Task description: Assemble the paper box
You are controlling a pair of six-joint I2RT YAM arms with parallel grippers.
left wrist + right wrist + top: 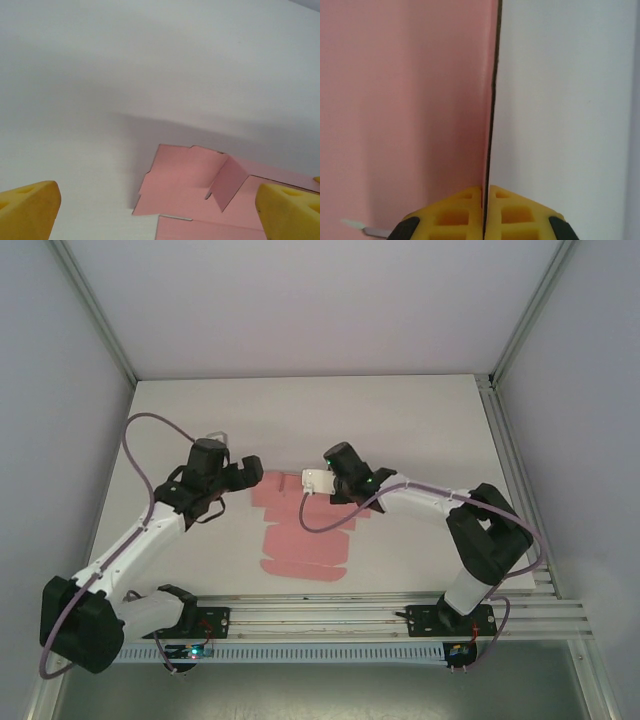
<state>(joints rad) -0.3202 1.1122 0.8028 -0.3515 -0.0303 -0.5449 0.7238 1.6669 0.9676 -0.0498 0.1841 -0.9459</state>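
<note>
The white worktop (300, 410) carries one thing, the paper box (300, 540). It lies between the two arms, in the middle of the near half. It is a pink die-cut sheet of thin matte card, spread almost flat, with stepped edges at the far end and a rounded tab at the near end.

By my judgement the task has hardly started. Only the far wall stands, nothing is tucked, and no box shape shows. Folding the other panels up along their creases and locking the tabs is all left to do.

The left gripper (245, 472) is just beside the sheet's far left corner. Its jaws stand wide apart and hold nothing. Its wrist view looks down on that corner past the yellow pads (30, 210).

The right gripper (318, 481) sits at the sheet's far edge with its yellow pads pressed fully together. In its wrist view the dark edge of the card runs straight into the seam between them, pink to the left and white to the right. I cannot tell whether a sliver of card is pinched there.

Smallest is one flap (227, 182) near the far left corner, which stands tilted up off the sheet.
</note>
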